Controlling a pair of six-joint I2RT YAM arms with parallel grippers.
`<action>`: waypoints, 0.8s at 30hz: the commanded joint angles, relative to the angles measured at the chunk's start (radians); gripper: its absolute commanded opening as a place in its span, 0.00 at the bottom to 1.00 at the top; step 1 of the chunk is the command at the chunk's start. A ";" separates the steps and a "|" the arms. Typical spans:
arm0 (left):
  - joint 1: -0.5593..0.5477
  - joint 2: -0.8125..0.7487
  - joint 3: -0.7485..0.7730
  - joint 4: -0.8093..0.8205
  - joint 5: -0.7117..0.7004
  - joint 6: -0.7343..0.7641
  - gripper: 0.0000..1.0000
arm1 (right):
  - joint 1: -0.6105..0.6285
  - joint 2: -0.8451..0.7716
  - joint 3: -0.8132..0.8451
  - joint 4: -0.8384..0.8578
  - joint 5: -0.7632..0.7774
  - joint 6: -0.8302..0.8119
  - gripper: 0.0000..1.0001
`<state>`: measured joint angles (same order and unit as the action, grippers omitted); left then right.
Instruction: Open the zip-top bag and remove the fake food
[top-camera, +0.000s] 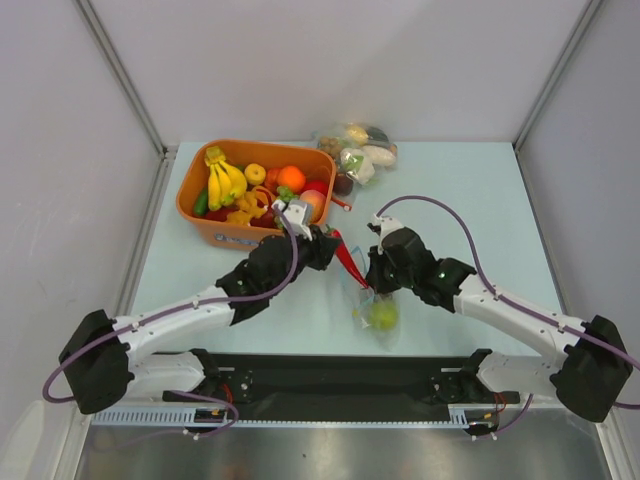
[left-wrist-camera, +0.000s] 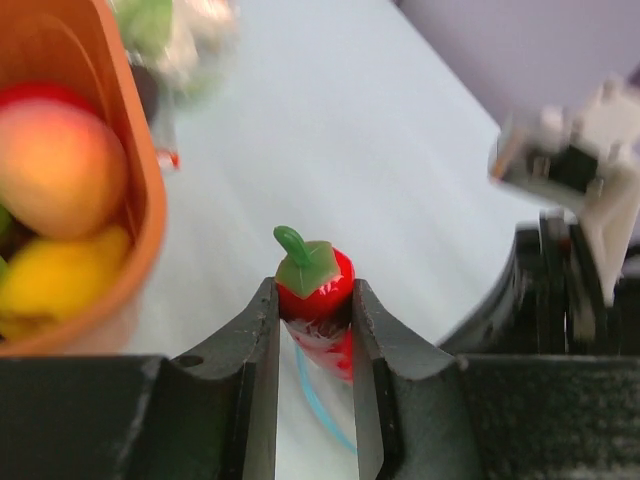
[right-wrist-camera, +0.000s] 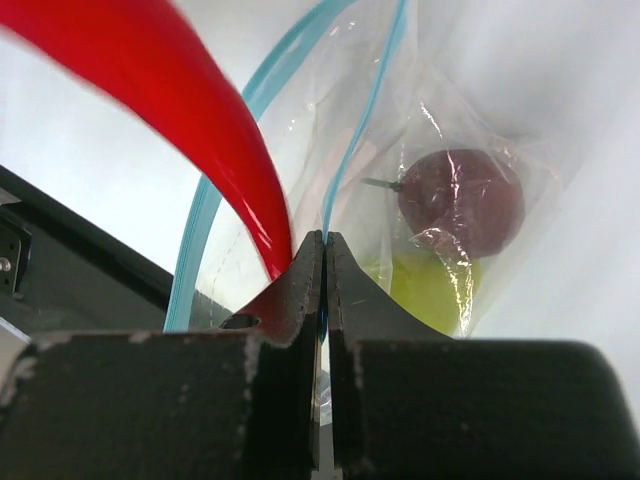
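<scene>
The zip-top bag is already open, its mouth parted, and it sits near the middle of the surface, toward the near edge between the two arms. The right tool is pinched tight on one lip of the mouth, with thin plastic caught between the closed fingers. The left tool is narrowed on the red chili just below its green stem cap, a firm hold by the look of it. The chili slants from that grip toward the bag, and its tip seems to lie right at the mouth, so I judge this piece almost out but not yet clear. The green pear and the purple fruit remain inside, low in the bag and touching each other. So the opening is done and the first of three pieces is nearly removed – two more are left. The orange tub stands far left, just beside the left tool; nothing of the task's food lies on the surface yet.
</scene>
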<state>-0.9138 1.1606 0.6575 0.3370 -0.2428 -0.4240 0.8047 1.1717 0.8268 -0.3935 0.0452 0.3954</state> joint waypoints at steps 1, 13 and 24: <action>0.053 0.002 0.149 0.010 -0.026 0.117 0.00 | 0.011 -0.046 0.005 -0.004 0.028 0.019 0.00; 0.423 0.146 0.583 -0.213 0.025 0.206 0.00 | 0.005 -0.078 -0.025 0.007 0.016 0.017 0.00; 0.559 0.385 0.630 -0.118 0.011 0.041 0.01 | -0.001 -0.067 -0.026 0.019 -0.015 0.019 0.00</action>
<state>-0.3504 1.5330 1.2682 0.1646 -0.2298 -0.3393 0.8089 1.1053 0.8001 -0.3958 0.0376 0.4114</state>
